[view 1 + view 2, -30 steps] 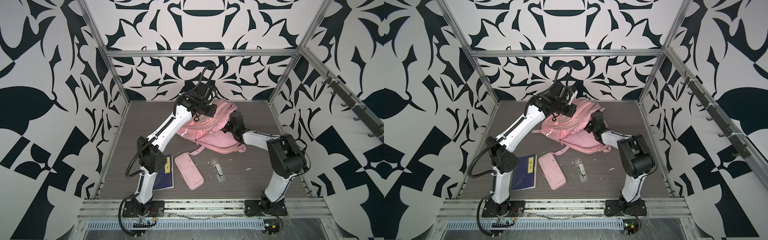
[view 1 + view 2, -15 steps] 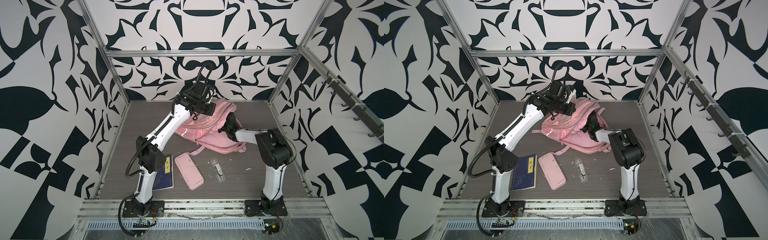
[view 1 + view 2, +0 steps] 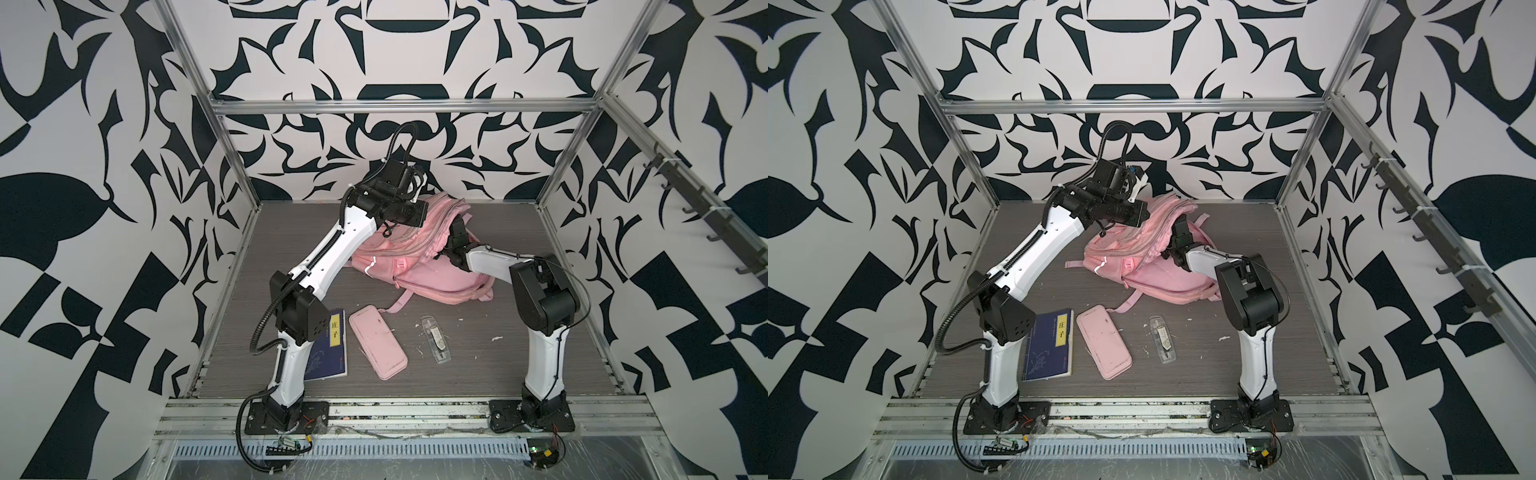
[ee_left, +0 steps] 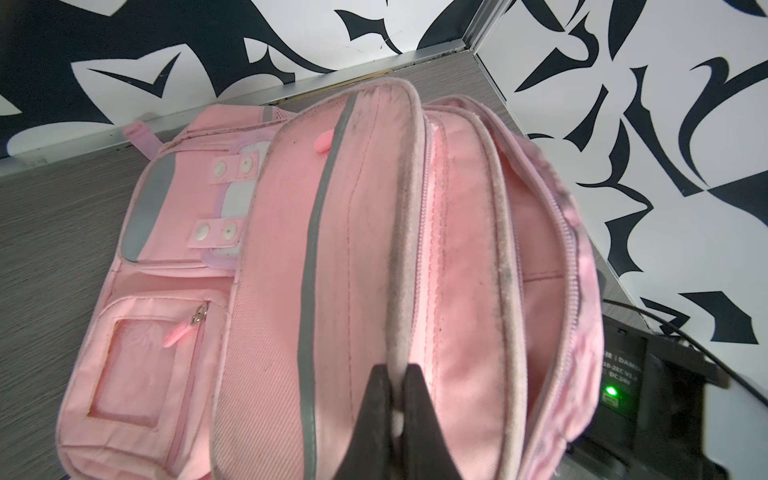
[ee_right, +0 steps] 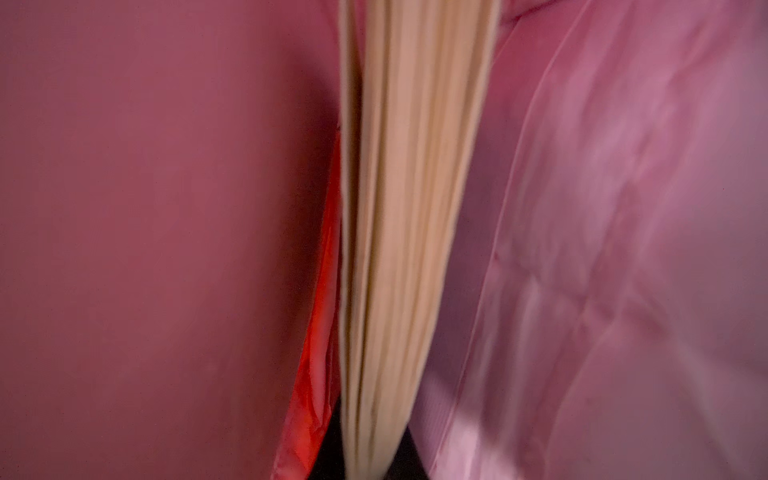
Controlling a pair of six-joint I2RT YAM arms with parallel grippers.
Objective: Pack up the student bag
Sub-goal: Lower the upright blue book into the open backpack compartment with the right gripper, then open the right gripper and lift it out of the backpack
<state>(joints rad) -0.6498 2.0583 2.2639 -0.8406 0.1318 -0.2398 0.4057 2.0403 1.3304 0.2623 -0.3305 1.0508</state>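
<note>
student bag (image 3: 419,274) rim is pinched by left gripper (image 4: 397,374) — a book (image 5: 390,208) is clamped inside by right gripper (image 5: 370,467).

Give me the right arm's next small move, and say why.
Probably open the right claw and let go: it grips a book by its cream pages, deep inside the student bag, whose rim the left claw pinches open.

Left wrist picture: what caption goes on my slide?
Left gripper pinches the pink student bag by its piped rim.
</note>
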